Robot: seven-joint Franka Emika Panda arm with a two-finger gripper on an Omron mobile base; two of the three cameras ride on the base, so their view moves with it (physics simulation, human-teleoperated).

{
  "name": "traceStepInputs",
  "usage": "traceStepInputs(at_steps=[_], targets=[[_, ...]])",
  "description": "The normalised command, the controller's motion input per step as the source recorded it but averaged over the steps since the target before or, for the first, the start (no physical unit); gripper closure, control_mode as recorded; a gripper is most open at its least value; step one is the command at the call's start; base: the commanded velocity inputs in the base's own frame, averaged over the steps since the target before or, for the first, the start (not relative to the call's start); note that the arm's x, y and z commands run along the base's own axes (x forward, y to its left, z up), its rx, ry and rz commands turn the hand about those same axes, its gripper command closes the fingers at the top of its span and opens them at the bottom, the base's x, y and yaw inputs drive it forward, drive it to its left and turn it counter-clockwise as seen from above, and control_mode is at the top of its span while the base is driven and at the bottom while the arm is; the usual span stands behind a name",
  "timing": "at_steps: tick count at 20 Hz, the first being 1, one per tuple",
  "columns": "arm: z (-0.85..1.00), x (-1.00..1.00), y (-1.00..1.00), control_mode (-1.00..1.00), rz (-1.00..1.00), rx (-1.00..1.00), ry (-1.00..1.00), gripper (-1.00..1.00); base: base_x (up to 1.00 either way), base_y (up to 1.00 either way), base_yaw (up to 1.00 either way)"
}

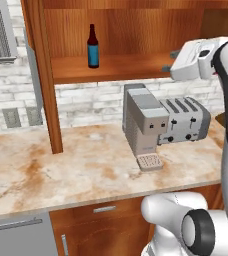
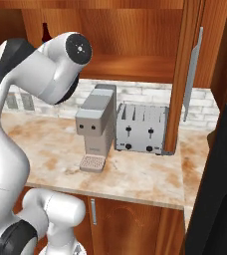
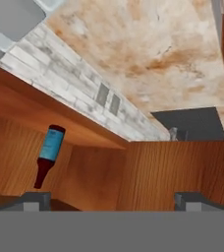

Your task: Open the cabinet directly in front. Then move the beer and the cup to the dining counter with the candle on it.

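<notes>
Marble countertop [image 1: 46, 165] spreads across the near ground, its beige top streaked with rust, as the white arm reaches up into the open cabinet [image 1: 111, 30] above. Both doors stand swung aside, the left one edge-on beside the shelf [image 1: 111, 67], the right one with its silver bar handle [image 2: 192, 74] turned out toward the room, so the first step looks done. On the left of the shelf the beer [image 1: 92, 46] stands upright, blue label facing out, untouched; seen from the rolled hand camera it hangs neck-down at the left. In front of the middle of the shelf, level with the bottle and well apart from it, the gripper [image 3: 113, 199] has its fingertips [image 3: 35, 199] spread wide with nothing between them. Where the cup stands cannot be told from these pictures. Carrying both drinks to the dining counter is still to come.

Below the shelf a grey coffee machine [image 1: 143, 122] and a four-slot toaster [image 1: 186, 120] sit side by side against the white brick wall [image 1: 86, 100]. Both are well under the shelf, but an arm lowering a bottle would have to clear them and the door edges.
</notes>
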Motion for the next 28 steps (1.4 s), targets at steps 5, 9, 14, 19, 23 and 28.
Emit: traceStepInputs(at_steps=[5,9,14,19,23,28], targets=[[0.02,0.15,0.09,-1.0,0.01,0.11,0.09,-1.0,0.0,0.0,0.0],[0.0,0.21,0.34,-1.0,0.03,0.16,0.1,-1.0,0.0,0.0,0.0],[0.03,0.22,0.14,-1.0,0.01,0.07,0.1,-1.0,0.0,0.0,0.0],[0.1,0.45,0.21,-1.0,0.0,0.13,0.25,-1.0,0.0,0.0,0.0],[0.35,0.46,0.15,-1.0,0.0,0.14,0.33,-1.0,0.0,0.0,0.0],[0.5,0.24,0.09,-1.0,0.0,0.1,0.24,-1.0,0.0,0.0,0.0]])
